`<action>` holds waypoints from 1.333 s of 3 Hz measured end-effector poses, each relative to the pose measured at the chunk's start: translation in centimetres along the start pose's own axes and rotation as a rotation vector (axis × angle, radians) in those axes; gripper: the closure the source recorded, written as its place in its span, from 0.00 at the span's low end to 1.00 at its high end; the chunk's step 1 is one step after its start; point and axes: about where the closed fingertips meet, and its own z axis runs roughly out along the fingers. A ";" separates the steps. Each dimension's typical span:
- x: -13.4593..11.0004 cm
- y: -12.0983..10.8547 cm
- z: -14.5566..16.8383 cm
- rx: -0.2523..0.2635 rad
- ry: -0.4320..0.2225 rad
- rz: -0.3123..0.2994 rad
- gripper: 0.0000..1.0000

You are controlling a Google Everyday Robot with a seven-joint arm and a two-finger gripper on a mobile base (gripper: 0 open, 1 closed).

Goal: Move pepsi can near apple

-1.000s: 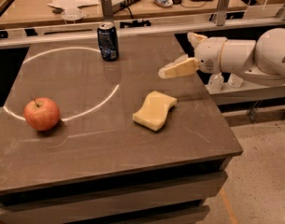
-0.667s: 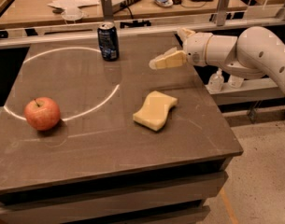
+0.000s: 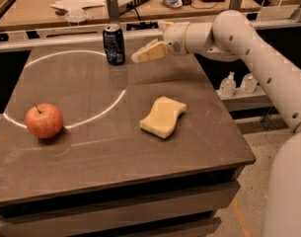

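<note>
Swung left since a second ago, bringing the tool [image 3: 149,52] up with the pepsi can [image 3: 113,44] just to its left, seemingly untouched. The tool is open. Leaves the sponge [image 3: 163,116] nearer the camera and the apple [image 3: 44,120] well off to its left on the surface [image 3: 91,157]. Probably means grasping next.

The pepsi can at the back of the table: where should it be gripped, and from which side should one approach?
Grip the pepsi can around the middle of its side wall, coming level from its right as the camera sees it. It stands upright and alone, and the end effector hangs just right of it, at about that height, not touching.
</note>
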 end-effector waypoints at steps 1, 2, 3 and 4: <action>-0.1 0.8 4.3 -0.053 0.007 0.019 0.00; -0.4 0.9 7.8 -0.083 0.007 0.027 0.02; -0.3 0.7 9.5 -0.119 -0.003 0.018 0.25; 0.8 0.8 9.9 -0.143 0.005 0.028 0.56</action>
